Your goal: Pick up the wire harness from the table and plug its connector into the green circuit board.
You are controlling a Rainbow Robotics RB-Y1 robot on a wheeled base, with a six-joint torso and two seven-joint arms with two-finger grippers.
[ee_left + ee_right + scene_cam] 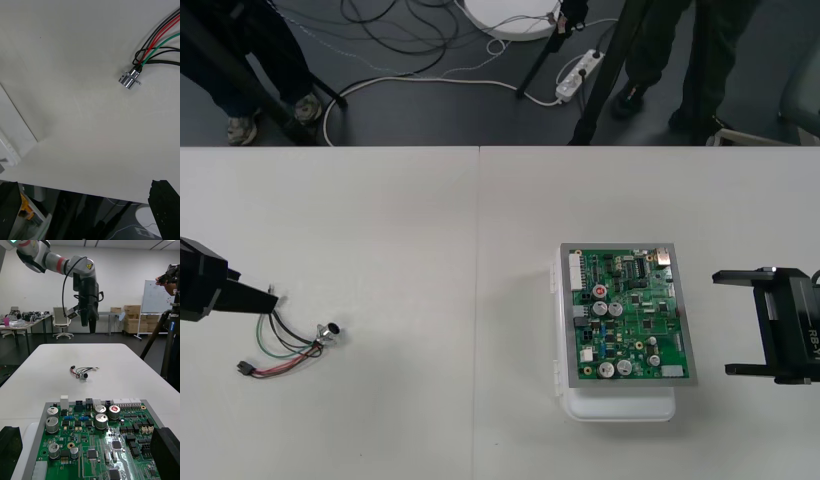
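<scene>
Left jaws spread wide with nothing between them. Both of the fingers (165,204) frame my wrist's outlook. They hang over the left side of the worktop (430,220), above the wire harness (290,350) and clear of it, placed for a drop onto the wires, I judge. Right jaws likewise parted and empty, held level at the right edge just beside the circuit board (630,315), probably waiting out of the way.

Nearest me: white base (620,408), its near lip showing from under the board. Board lies flat, components up, so its connectors can be reached from above.

Harness well apart from the board, loose on the surface. Black plug (246,369) at its near-left end, round metal socket (330,332) on the right, red, green and black wires looped between. Not yet picked up; plug not in the board.

Worktop pale and plain, with one seam running near to far.

Past the far edge: dark floor (510,120), tangled cables (380,20), a white power strip (576,68), a tripod leg (610,75).
</scene>
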